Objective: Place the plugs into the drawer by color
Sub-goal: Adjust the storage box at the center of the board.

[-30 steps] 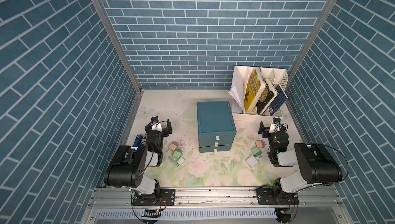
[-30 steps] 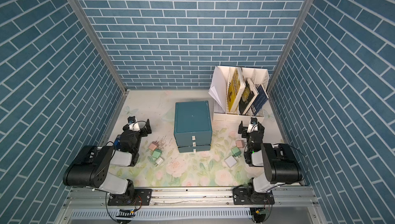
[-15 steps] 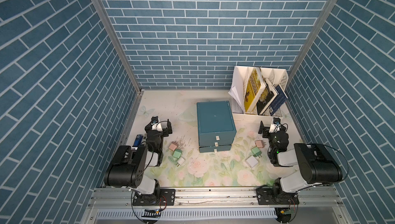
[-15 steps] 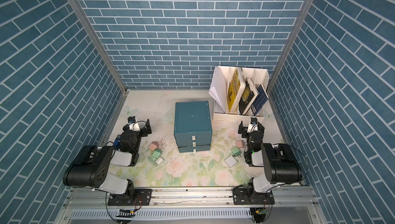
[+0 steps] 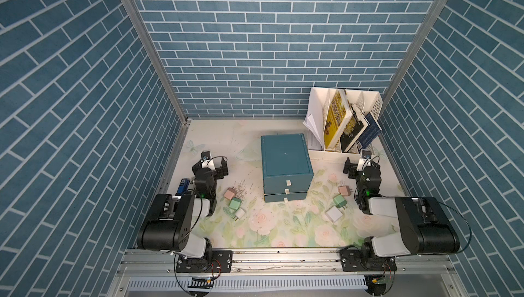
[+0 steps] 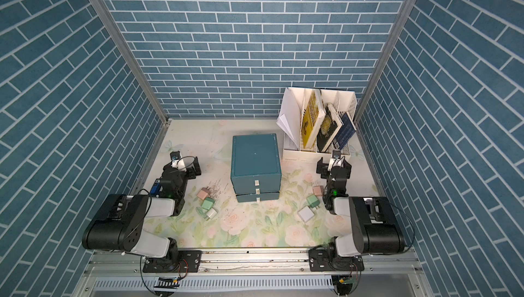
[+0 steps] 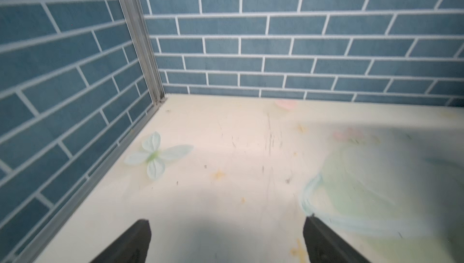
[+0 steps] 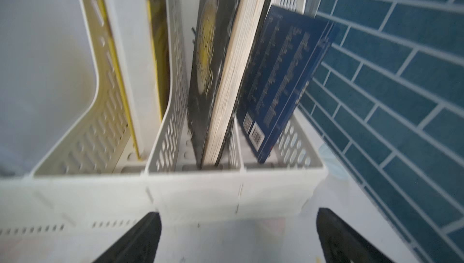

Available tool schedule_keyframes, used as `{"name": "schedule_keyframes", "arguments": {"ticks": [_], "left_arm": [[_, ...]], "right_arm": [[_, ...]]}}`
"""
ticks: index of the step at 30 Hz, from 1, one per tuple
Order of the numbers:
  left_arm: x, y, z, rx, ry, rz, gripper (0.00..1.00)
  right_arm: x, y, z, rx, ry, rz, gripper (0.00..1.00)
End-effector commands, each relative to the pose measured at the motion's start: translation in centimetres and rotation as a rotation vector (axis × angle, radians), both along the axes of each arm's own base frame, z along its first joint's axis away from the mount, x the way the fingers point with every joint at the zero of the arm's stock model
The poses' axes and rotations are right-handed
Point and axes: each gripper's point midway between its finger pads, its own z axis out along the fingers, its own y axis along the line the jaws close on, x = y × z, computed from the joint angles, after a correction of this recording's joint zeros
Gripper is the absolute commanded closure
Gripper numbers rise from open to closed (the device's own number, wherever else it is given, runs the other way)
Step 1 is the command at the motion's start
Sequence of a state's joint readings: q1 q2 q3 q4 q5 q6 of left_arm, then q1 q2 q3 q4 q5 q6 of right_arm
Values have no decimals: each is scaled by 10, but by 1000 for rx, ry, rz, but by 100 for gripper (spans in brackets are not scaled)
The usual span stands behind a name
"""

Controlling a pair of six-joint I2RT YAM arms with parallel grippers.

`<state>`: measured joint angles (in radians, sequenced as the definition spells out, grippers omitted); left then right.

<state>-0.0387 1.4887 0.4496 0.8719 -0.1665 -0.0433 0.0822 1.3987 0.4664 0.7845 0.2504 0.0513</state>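
Teal drawer [image 5: 286,165] mid-frame, tiers shut; plugs [image 5: 234,203] in two clusters lower-centre, sorted by neither colour. Left gripper [image 5: 211,165] & right gripper [image 5: 361,165] wide open, empty, prob. parked pre-start.

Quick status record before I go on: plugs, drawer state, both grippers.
plugs left side: pink plug, green plug, white plug, on the floral mat
plugs right side: pink plug, green plug, white plug, on the mat
drawer: dark teal three-tier drawer cabinet, all tiers shut
left gripper: open, empty
right gripper: open, empty, facing white slotted book rack
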Motion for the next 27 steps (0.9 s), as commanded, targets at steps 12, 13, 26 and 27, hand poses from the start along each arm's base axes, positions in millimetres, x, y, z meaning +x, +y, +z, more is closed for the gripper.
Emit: {"name": "schedule_keyframes", "arguments": {"ticks": [12, 13, 26, 27], "left_arm": [[-14, -116, 127, -337, 67, 4, 16], [-22, -124, 136, -322, 51, -13, 15], [-79, -204, 169, -395, 93, -515, 7], [-81, -209, 166, -400, 109, -545, 7]], "right_arm": [[-64, 42, 15, 311, 358, -279, 24], [-72, 49, 23, 309, 358, -257, 23], [-174, 253, 102, 214, 207, 251, 9], [-181, 263, 106, 210, 178, 261, 8]]}}
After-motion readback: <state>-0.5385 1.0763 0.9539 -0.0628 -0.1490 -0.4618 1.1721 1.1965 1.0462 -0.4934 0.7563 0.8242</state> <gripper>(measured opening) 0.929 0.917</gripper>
